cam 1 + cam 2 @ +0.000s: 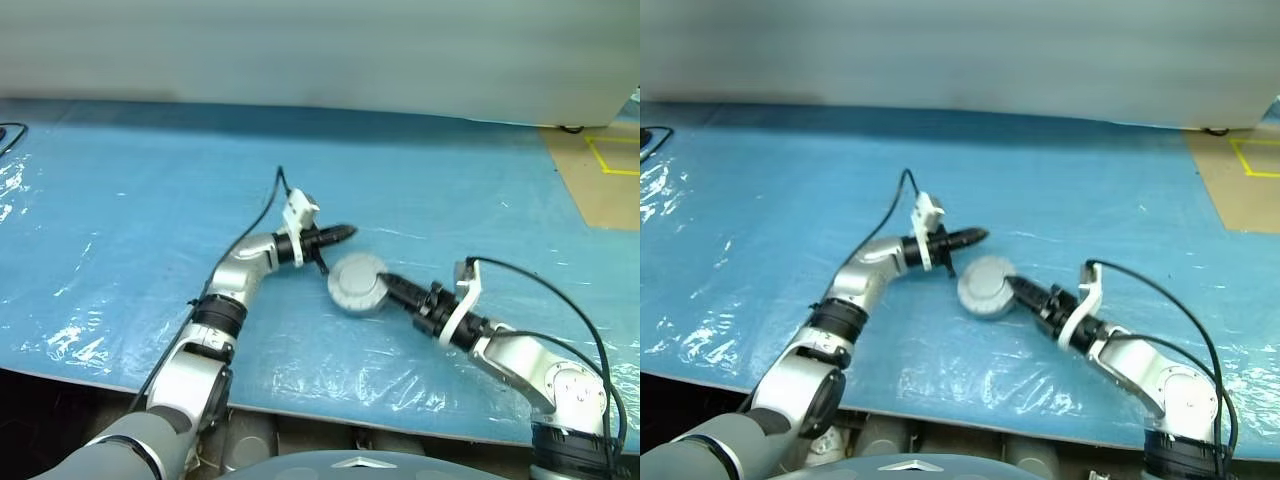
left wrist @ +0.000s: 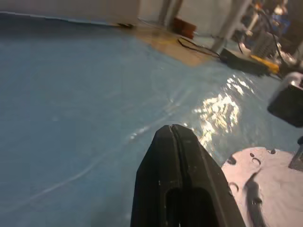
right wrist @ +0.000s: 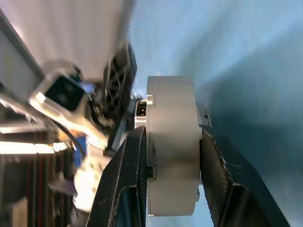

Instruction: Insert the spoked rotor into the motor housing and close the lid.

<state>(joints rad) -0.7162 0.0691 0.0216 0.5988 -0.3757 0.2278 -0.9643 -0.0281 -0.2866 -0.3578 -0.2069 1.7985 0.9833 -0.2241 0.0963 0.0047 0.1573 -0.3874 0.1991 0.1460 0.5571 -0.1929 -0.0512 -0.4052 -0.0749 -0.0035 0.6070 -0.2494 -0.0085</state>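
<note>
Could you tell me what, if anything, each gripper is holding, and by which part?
The right gripper clamps the motor housing across its two flat faces, one finger on each. The left gripper is shut on nothing.

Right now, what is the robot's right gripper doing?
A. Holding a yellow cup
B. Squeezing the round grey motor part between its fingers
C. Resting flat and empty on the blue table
B: in the right wrist view the right gripper has a black finger pressed on each flat side of the motor housing.
</note>
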